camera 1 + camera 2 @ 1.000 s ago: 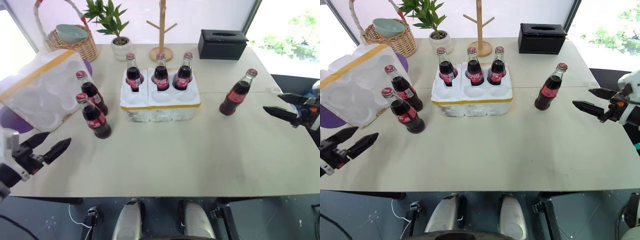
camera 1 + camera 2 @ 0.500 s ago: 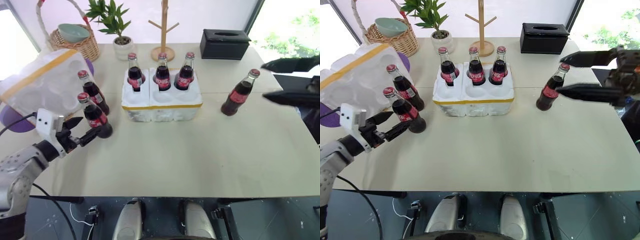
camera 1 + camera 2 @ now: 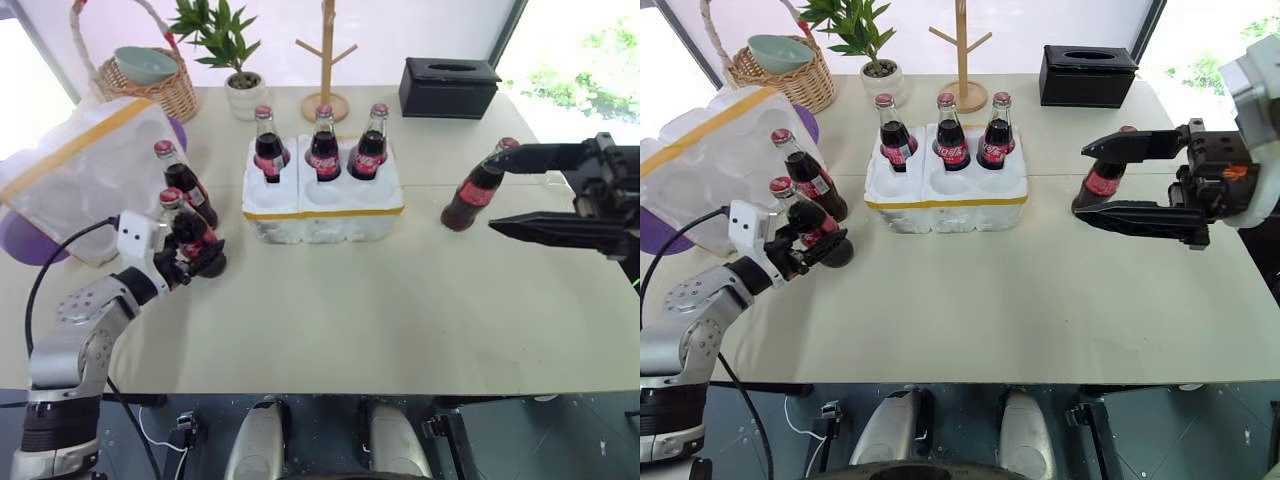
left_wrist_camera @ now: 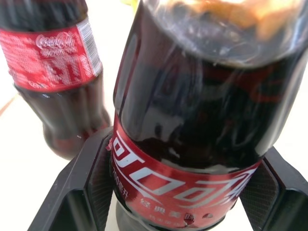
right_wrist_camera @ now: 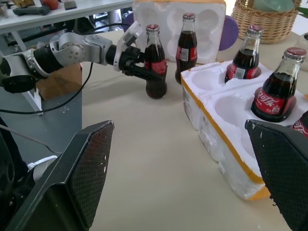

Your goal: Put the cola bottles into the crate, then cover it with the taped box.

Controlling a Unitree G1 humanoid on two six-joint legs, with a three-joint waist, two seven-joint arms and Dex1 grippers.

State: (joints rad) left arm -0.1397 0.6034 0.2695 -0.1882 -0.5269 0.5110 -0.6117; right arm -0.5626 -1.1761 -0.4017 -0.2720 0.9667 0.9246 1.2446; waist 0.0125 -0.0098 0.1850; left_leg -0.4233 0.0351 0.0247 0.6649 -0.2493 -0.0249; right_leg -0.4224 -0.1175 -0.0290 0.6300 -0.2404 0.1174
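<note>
Left eye view: taped box lies tilted at the tabletop's left, hollows upward; crate sits level mid-tabletop, three upright cola bottles in its far row. Left pincer pinches an upright bottle labelled Coca-Cola; right pincer, spread, hangs empty above the tabletop.

You are looking at what seems a bright office or test room set up with homely props. The pale surface stands beside large windows with greenery outside. Along its far edge sit a wicker basket holding a bowl, a potted plant, a wooden mug tree and a black tissue box. The right wrist view shows another table with clutter behind.
</note>
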